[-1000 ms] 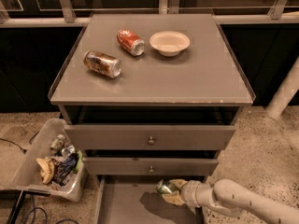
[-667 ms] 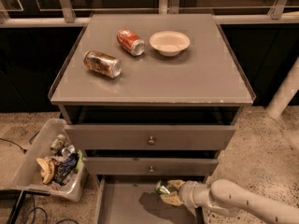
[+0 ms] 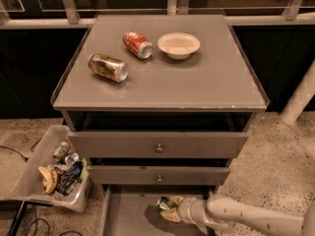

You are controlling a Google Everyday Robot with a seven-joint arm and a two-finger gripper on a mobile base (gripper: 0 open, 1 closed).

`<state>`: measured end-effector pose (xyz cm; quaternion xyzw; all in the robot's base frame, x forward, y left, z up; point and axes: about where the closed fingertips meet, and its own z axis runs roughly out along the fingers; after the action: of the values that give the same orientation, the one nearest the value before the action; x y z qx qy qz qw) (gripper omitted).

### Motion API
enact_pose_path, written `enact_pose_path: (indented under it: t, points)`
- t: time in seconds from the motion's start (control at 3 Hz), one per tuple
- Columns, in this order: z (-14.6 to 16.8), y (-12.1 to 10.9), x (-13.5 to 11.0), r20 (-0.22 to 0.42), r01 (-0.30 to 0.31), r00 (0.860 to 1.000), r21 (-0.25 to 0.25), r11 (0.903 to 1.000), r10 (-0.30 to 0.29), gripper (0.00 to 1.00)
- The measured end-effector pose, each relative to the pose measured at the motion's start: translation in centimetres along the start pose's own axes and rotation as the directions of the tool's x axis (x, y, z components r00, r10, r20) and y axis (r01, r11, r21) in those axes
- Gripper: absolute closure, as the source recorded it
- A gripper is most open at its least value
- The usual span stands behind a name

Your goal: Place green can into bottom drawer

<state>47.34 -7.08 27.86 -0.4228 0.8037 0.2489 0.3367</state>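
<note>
The green can [image 3: 165, 203] is held on its side in my gripper [image 3: 171, 208], just above the grey floor of the bottom drawer [image 3: 127, 215], which is pulled out below the two knobbed drawers. My arm reaches in from the lower right, and the gripper's pale fingers [image 3: 173, 215] close around the can over the drawer's middle. A dark shadow lies on the drawer floor under the can.
On the cabinet top [image 3: 197, 82] lie a red can [image 3: 137, 44], a brown-orange can [image 3: 108, 67] and a white bowl [image 3: 178, 44]. A clear bin [image 3: 29, 176] of trash stands on the floor at the left, with cables beside it. A white post [image 3: 300, 100] stands at right.
The gripper with the green can has moved down toward the drawer floor, shifting slightly left. Nothing else has moved.
</note>
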Motion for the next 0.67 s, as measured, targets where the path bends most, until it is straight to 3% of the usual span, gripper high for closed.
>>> enact_pose_path:
  t: [0.67]
  points:
    - [4.5,-0.8,2.4,0.087,0.067,0.993,0.088,0.9938,-0.075,1.00]
